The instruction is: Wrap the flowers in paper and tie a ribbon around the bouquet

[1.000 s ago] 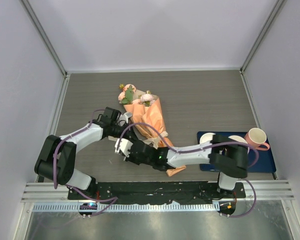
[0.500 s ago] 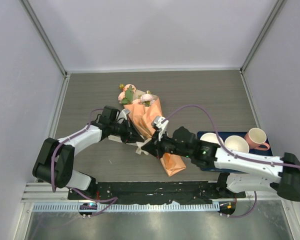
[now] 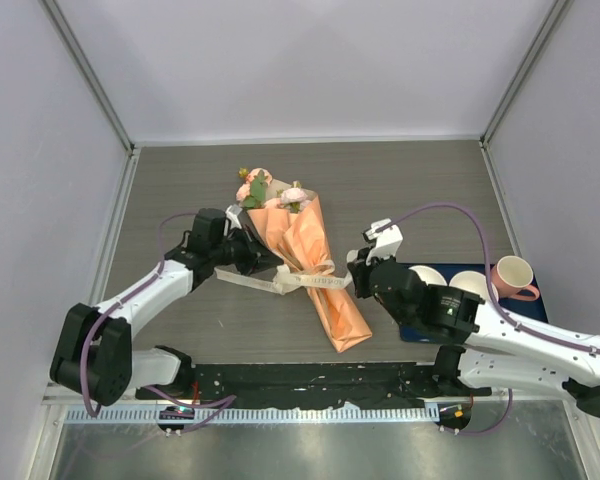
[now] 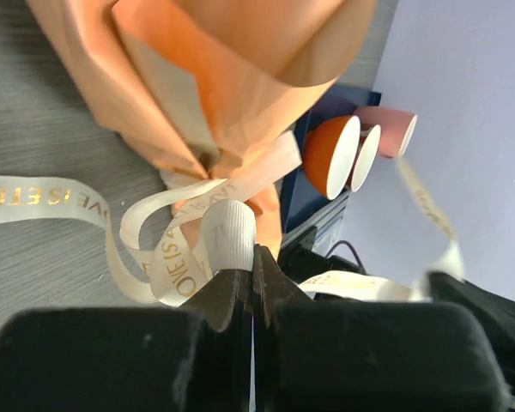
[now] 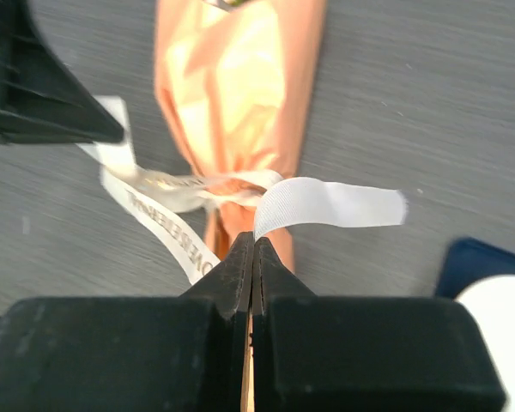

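Ribbon of flat cream fabric (image 3: 310, 281) pinched on both sides of a tapered orange paper bouquet (image 3: 328, 305)

The bouquet lies on the grey wood-grain tabletop (image 3: 420, 190), its pale pink blooms (image 3: 265, 190) toward 11 o'clock and its narrow tip toward 5 o'clock, with the ribbon crossing its middle. The left claw (image 3: 265, 263) sits at 9 o'clock of the bouquet, clamped on the ribbon. The right claw (image 3: 354, 275) sits at 3 o'clock, closed on the other end.

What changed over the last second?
Right gripper, shut on a ribbon end, swung from left of the bouquet across to its right, drawing the ribbon taut. Left gripper kept its ribbon grip, rising and turning somewhat. Bouquet and cups stayed put.
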Available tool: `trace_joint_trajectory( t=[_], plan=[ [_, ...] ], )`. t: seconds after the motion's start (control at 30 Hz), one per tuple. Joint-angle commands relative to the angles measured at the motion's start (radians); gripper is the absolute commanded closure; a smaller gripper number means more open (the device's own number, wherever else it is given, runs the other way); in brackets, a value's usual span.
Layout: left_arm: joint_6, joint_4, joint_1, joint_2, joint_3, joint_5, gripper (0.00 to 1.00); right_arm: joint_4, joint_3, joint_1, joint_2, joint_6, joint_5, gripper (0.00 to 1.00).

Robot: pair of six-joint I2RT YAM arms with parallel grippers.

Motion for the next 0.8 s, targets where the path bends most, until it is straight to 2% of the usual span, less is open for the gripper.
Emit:
trace_joint_trajectory(
  t=[0.0, 0.13, 0.23, 0.27, 0.37, 0.5, 0.57, 0.77],
  plan=[
    [-0.027, 0.049, 0.006, -0.009, 0.067, -0.031, 1.00, -0.102, 0.022, -0.002, -0.003, 0.076, 0.147, 0.99],
    [-0.038, 0.054, 0.001, 0.011, 0.069, 0.002, 1.00, 0.020, 0.008, -0.002, -0.021, -0.016, -0.079, 1.00],
    [-0.072, 0.090, 0.000, -0.025, 0.044, -0.015, 1.00, -0.019, 0.031, -0.009, 0.003, -0.007, -0.009, 1.00],
    [-0.084, 0.159, -0.014, -0.039, 0.038, -0.026, 1.00, -0.047, 0.043, -0.014, 0.038, 0.000, 0.053, 1.00],
    [-0.103, 0.213, -0.069, -0.024, 0.073, -0.014, 1.00, -0.197, 0.106, -0.063, 0.144, 0.089, 0.190, 0.99],
    [-0.087, 0.216, -0.134, 0.013, 0.148, -0.012, 1.00, -0.344, 0.141, -0.230, 0.244, 0.189, 0.158, 1.00],
    [-0.083, 0.209, -0.146, 0.016, 0.151, -0.024, 1.00, -0.366, 0.132, -0.310, 0.264, 0.232, 0.147, 1.00],
    [-0.089, 0.215, -0.148, 0.014, 0.135, -0.041, 1.00, -0.395, 0.114, -0.443, 0.322, 0.261, 0.129, 1.00]
  ],
)
